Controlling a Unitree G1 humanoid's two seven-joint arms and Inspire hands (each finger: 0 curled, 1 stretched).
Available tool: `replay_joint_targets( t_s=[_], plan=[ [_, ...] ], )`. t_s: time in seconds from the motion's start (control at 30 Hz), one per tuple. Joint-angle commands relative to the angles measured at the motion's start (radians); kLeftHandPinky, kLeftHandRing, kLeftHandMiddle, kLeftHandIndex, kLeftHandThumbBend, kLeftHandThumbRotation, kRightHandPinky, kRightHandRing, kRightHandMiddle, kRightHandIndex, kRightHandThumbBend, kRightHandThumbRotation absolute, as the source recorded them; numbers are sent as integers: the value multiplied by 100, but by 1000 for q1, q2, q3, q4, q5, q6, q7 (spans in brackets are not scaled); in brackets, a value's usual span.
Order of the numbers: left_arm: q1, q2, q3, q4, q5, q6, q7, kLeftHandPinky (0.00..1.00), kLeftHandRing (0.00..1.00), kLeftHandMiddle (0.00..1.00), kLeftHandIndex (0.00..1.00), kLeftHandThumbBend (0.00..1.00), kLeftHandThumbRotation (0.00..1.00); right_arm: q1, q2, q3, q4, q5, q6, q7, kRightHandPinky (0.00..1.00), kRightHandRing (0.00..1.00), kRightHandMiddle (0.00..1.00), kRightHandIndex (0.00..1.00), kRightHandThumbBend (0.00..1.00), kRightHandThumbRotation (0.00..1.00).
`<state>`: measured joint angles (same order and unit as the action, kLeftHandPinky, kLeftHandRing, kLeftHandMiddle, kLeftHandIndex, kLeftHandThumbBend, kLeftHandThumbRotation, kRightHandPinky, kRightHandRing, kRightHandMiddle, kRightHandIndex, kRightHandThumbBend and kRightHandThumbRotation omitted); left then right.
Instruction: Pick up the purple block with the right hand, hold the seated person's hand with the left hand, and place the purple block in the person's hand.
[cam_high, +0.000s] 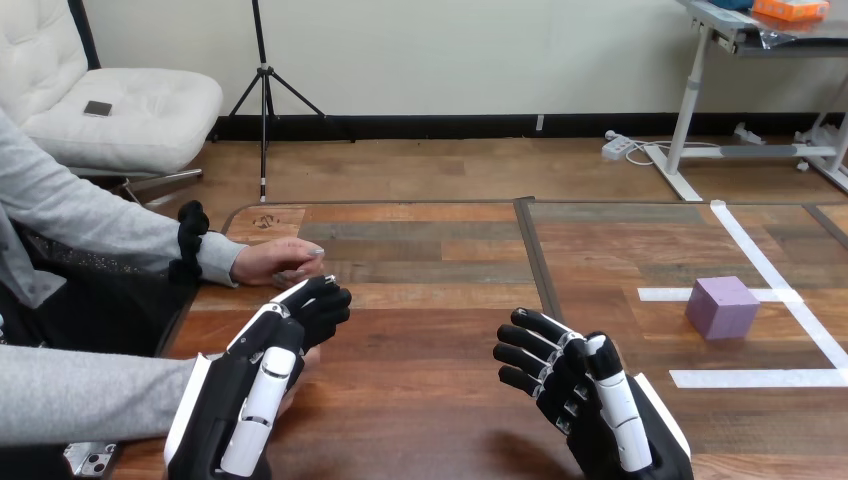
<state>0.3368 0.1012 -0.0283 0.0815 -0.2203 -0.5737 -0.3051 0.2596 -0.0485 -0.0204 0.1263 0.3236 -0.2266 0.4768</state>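
The purple block (722, 305) rests on the table at the right, inside white tape marks. My right hand (590, 395) hovers low near the front edge, left of the block and well apart from it, fingers relaxed and holding nothing. My left hand (262, 385) is at the front left, thumb up, fingers stretched forward and only slightly bent. The person's nearer hand (303, 368) lies under it, mostly hidden, on a grey-sleeved arm coming from the left. I see no finger curled round it. The person's farther hand (280, 262) rests on the table just beyond my left fingertips.
White tape lines (760, 378) mark a square area on the right of the wooden table (440, 330). A dark seam (540, 270) runs down the table's middle. A metal bracket lies at the front left corner.
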Motion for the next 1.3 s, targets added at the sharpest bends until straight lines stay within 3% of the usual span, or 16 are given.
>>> replay_joint_targets(
  t_s=[0.0,0.37,0.87,1.03,1.27],
  plan=[
    [-16,-16,-14,-49,0,7,-5,85,82,79,79,47,86,-107,-22,-19,9,-23,-23,-16,83,81,81,79,72,84],
    [-21,-19,-19,-45,2,3,-8,86,83,79,80,46,86,-197,-48,-51,70,-59,-43,-38,80,81,81,81,72,82],
    [-17,-12,-15,-65,4,23,-2,87,83,80,80,42,86,-358,-83,-108,220,-67,-60,-78,78,79,80,80,83,78],
    [-19,-11,-12,-61,6,18,-3,87,83,80,80,43,86,-400,-99,-124,265,-60,-73,-74,80,80,81,81,81,79],
    [-15,-12,-10,-65,13,17,6,87,82,80,79,45,86,-475,-128,-148,360,-94,-115,-100,78,79,81,81,78,80]
  ],
)
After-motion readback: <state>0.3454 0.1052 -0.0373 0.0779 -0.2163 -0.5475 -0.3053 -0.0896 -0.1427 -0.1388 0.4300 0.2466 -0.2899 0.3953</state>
